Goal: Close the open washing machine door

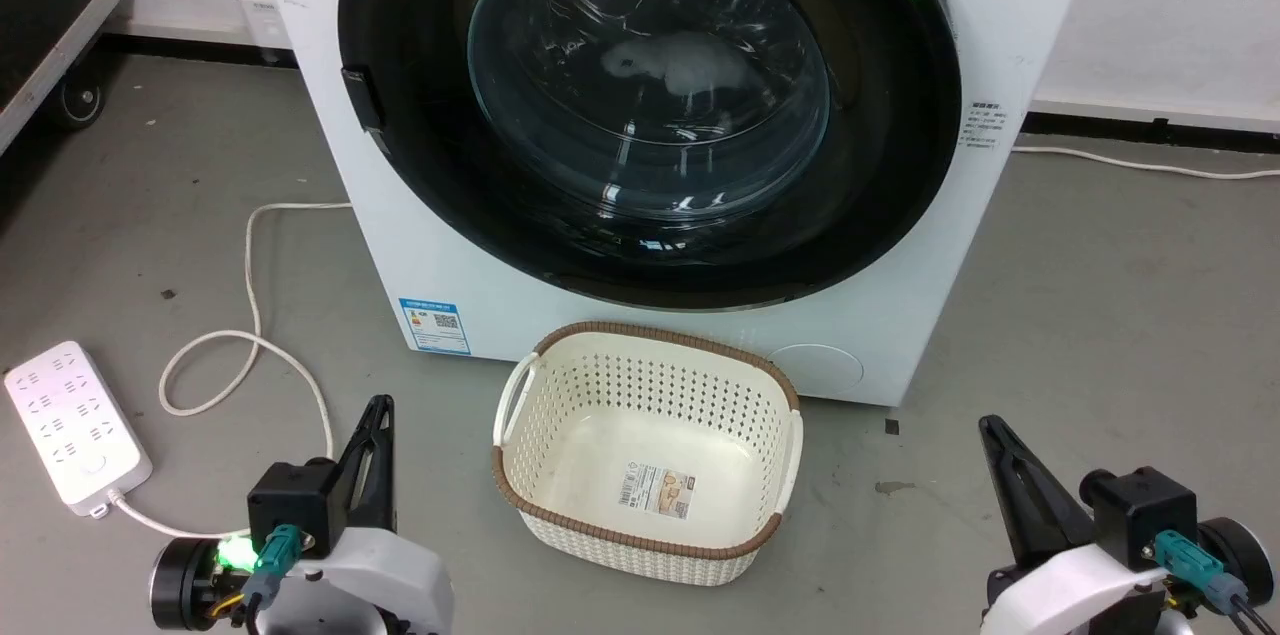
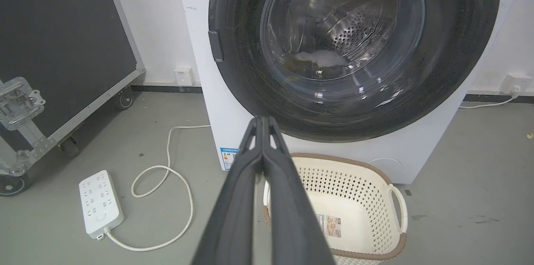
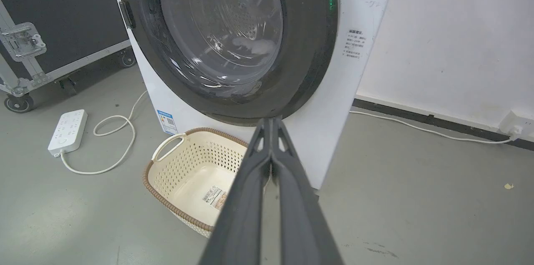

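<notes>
Washing machine door (image 1: pixel 650 105) at 12 o'clock looks flush, left end effector (image 1: pixel 380 407) at 7 and right end effector (image 1: pixel 988 425) at 5 both pinched empty (nowhere near it), so if it hasn't latched it might swing open.

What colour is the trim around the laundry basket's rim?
Brown trim on a cream laundry basket; clearest in the head view.

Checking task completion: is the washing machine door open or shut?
Shut. The washing machine door sits flush with the white cabinet in all three views; no gap shows.
</notes>
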